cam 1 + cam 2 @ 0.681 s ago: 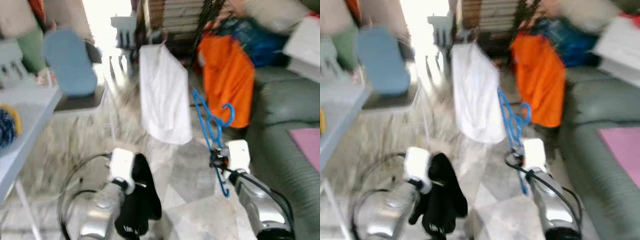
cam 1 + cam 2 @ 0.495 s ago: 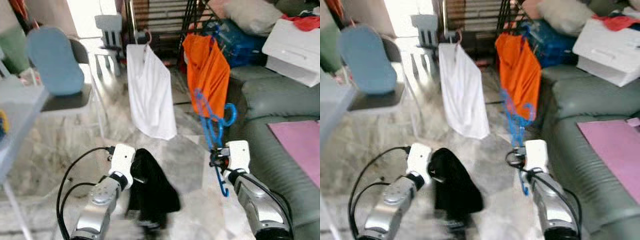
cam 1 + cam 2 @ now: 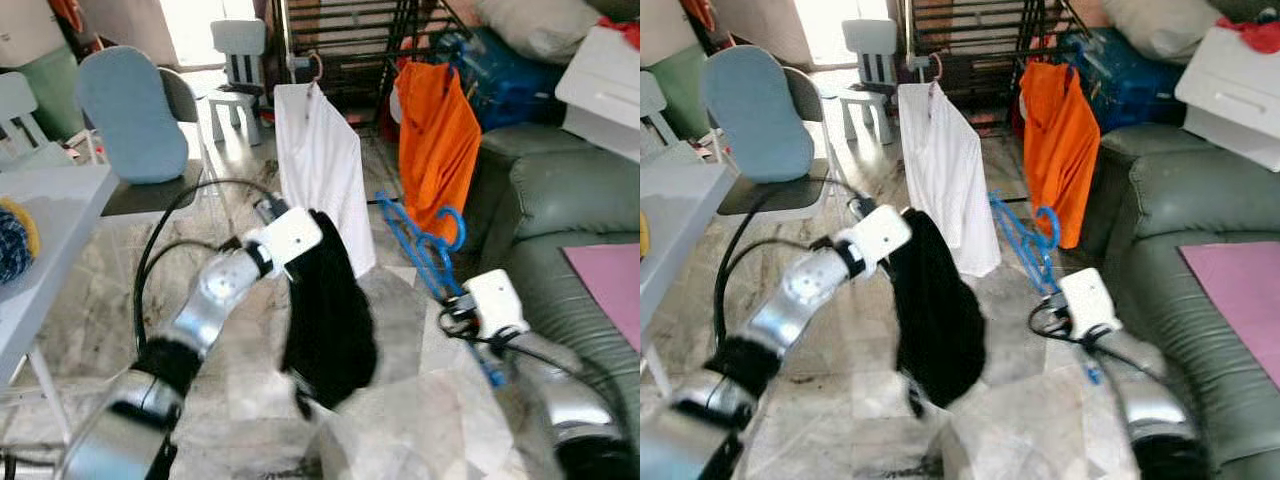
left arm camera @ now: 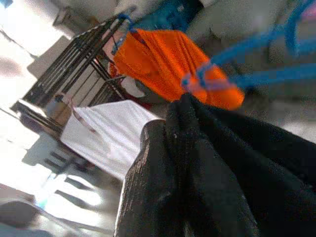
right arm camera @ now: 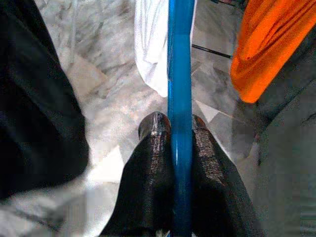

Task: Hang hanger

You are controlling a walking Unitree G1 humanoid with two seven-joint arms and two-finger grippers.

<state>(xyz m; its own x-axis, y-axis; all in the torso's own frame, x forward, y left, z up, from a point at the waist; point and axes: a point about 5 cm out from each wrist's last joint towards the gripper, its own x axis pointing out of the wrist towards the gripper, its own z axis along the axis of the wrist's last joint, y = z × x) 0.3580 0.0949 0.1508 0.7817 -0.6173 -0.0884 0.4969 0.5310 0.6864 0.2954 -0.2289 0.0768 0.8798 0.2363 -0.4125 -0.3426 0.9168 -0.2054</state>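
While the left gripper (image 3: 300,222) is raised over the marble floor (image 3: 240,390) clenched on a black garment (image 3: 330,320) that hangs down from it, the right gripper (image 5: 178,129) pinches a blue hanger (image 3: 425,250) between its two black fingers (image 5: 154,148), the hanger tilted up toward the rack. Behind them a white shirt (image 3: 320,170) and an orange shirt (image 3: 440,140) hang from a dark drying rack (image 3: 350,40). Beside the right arm sits a green sofa (image 3: 560,210); a blue-backed chair (image 3: 135,115) stands on the far side
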